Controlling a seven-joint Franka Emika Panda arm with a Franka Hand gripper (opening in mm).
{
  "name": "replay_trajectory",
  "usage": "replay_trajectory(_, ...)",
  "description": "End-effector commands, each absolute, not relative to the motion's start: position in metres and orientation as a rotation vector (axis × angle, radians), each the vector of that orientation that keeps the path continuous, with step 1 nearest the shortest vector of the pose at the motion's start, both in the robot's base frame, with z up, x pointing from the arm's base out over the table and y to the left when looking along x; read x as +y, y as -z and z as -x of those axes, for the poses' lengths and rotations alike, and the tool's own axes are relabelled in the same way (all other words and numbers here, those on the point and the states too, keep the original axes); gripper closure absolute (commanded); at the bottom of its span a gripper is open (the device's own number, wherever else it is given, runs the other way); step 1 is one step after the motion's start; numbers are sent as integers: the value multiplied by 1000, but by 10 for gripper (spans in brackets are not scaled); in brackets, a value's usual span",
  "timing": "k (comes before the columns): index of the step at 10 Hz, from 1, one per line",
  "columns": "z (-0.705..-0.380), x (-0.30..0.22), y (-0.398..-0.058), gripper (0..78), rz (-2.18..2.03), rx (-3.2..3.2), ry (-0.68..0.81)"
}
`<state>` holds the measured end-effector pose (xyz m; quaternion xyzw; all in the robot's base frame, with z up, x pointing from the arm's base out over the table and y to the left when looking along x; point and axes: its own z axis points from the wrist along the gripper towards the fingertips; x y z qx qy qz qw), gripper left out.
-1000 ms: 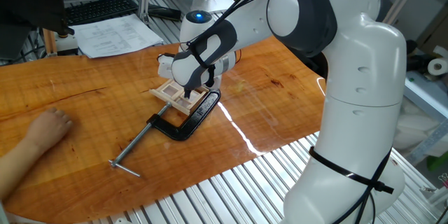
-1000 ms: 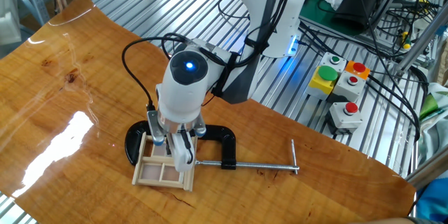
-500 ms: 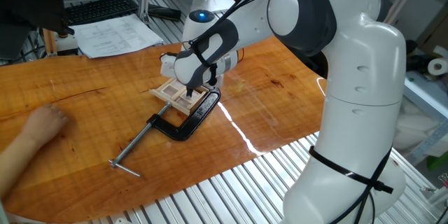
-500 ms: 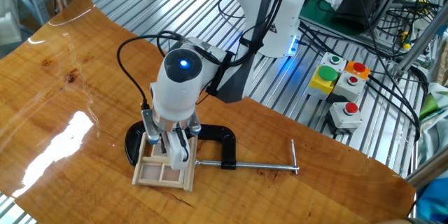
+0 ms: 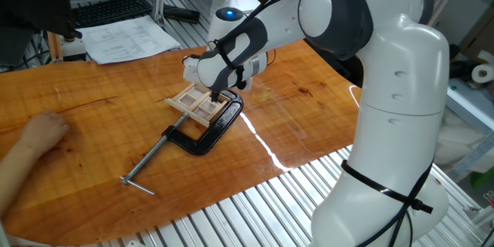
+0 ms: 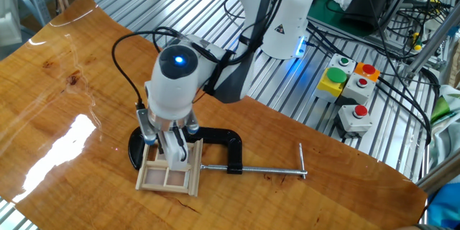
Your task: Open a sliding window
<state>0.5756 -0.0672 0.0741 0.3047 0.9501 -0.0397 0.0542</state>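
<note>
Wooden table (image 5: 93, 116), fingers (image 6: 172, 159) over sliding window (image 6: 169, 177), grip seemingly unclear, C-clamp (image 6: 219, 151) alongside.

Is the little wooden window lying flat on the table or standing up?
Lying flat. The sliding window rests face-up on the table, held by the black clamp, with the gripper pressing down onto it.

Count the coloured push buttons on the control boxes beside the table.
5: two green buttons and three red buttons.
</note>
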Motion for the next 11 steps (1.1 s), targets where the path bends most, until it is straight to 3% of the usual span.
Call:
replay_trajectory(1,-580,-74,-74,776,-903,2883,125)
replay_trajectory(11,-559,-56,-75,776,-1001,2843,110)
